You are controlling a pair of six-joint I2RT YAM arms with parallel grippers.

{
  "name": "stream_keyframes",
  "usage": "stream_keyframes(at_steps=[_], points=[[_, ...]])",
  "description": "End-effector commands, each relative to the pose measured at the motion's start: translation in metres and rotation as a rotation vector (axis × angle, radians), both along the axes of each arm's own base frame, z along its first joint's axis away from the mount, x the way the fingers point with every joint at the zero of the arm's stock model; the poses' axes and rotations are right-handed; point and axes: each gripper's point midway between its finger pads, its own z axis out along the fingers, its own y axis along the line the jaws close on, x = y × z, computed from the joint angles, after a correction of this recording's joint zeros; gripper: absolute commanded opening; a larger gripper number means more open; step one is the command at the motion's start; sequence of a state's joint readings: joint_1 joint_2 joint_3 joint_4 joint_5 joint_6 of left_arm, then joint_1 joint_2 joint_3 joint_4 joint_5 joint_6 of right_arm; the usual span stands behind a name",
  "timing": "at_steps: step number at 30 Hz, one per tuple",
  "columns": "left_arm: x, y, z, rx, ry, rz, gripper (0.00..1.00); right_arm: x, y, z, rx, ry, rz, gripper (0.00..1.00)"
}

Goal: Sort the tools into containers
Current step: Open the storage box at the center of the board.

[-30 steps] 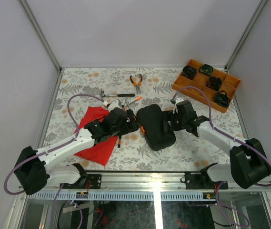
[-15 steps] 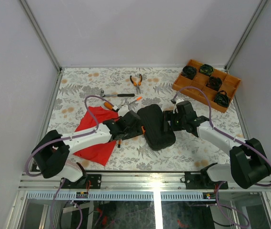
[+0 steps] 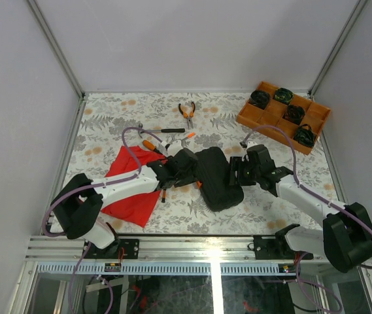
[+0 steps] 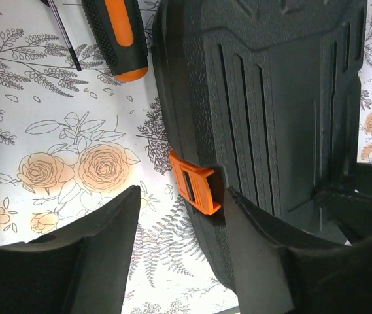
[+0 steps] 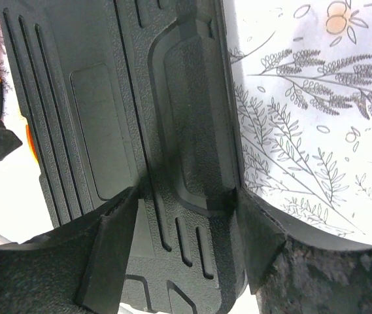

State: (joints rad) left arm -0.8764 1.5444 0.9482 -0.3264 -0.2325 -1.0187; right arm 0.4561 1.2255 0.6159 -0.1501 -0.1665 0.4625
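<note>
**Both grippers at the closed tool case**

The black ribbed tool case (image 3: 215, 178) lies shut near the middle of the floral worktop (image 3: 107, 118), with one arm on either side of it.

The left gripper (image 4: 180, 199) is at the case's left edge. Its jaws are spread, and the orange latch (image 4: 195, 190) sits between them. One finger (image 4: 101, 242) is over bare worktop, clear of the latch, and the other is over the lid.

The right gripper (image 5: 187, 196) is at the opposite edge. Its jaws are apart and straddle the raised moulded strip along that side. The fingers (image 5: 114, 242) lie close against the strip, but I cannot tell whether they pinch it.

The tools are outside the case:
- An orange-and-black screwdriver (image 4: 117, 29) lies just beside the case's left edge.
- The small hammer (image 3: 163, 130) lies beyond the left gripper.
- The orange-handled pliers (image 3: 187, 112) lie farther back.

A red cloth (image 3: 130, 196) lies under the left forearm. An orange compartment tray (image 3: 244, 120) sits at the far right corner.
</note>
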Motion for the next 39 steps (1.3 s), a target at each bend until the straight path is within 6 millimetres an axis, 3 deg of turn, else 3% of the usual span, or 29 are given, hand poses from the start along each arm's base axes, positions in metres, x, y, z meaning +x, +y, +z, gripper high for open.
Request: stream_keyframes(at_steps=[1, 11, 23, 39], points=[[0.009, -0.002, 0.008, -0.01, -0.054, 0.022, 0.5, -0.04, -0.015, -0.022, -0.025, 0.15, -0.035, 0.65], [0.005, -0.012, 0.003, -0.038, -0.035, -0.022, 0.46, -0.042, -0.013, -0.025, 0.003, 0.153, -0.051, 0.65], [-0.002, -0.004, -0.011, -0.014, 0.0, -0.005, 0.35, -0.042, -0.014, -0.029, -0.007, 0.156, -0.055, 0.65], [-0.006, -0.006, -0.021, -0.006, 0.022, -0.026, 0.34, -0.044, -0.017, -0.035, -0.022, 0.167, -0.061, 0.66]])
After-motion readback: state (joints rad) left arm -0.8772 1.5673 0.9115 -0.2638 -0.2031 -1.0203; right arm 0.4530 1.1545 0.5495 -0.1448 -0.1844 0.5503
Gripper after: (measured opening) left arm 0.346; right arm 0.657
